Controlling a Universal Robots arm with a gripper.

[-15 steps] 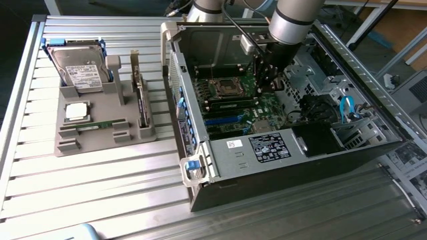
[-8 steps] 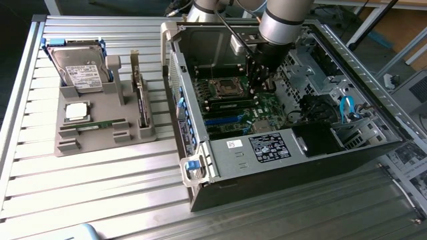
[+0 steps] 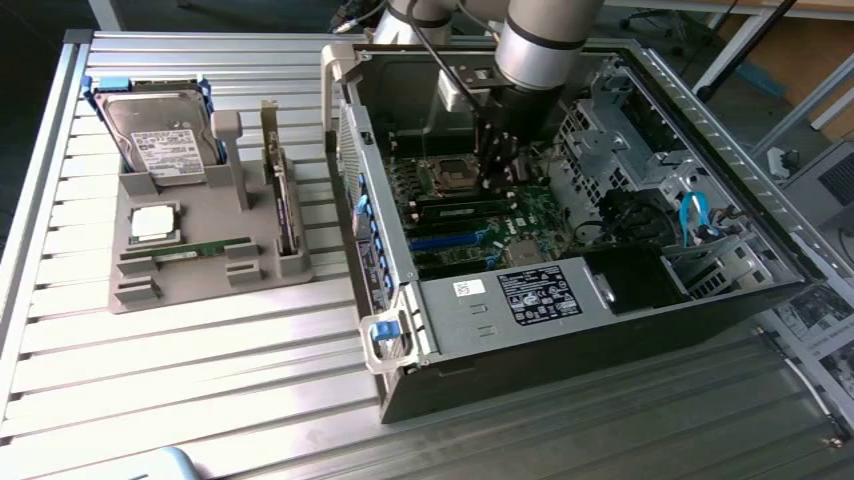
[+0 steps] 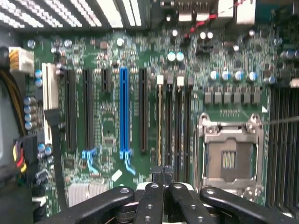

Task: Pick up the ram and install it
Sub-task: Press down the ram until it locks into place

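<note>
A ram [image 3: 187,247], a long thin green stick, lies in a slot of the grey holder [image 3: 134,290] at the exterior view's left. My gripper [image 3: 497,178] is far from it, reaching down inside the open computer case [image 3: 534,300] over the motherboard. Its black fingers are shut together with nothing between them. In the wrist view the gripper [image 4: 162,171] hangs just above the row of long memory slots [image 4: 174,121] beside the empty processor socket [image 4: 229,156]. One slot [image 4: 160,126] shows a yellowish line along its length; whether a stick sits in it I cannot tell.
The holder also carries a hard drive [image 3: 160,150], a square silver chip [image 3: 154,222] and an upright card [image 3: 280,195]. Inside the case are a blue expansion slot [image 4: 123,112], drive cages [image 3: 601,130], blue cables [image 3: 694,215] and a labelled power supply [image 3: 534,295]. Slatted metal table [image 3: 200,370] all around.
</note>
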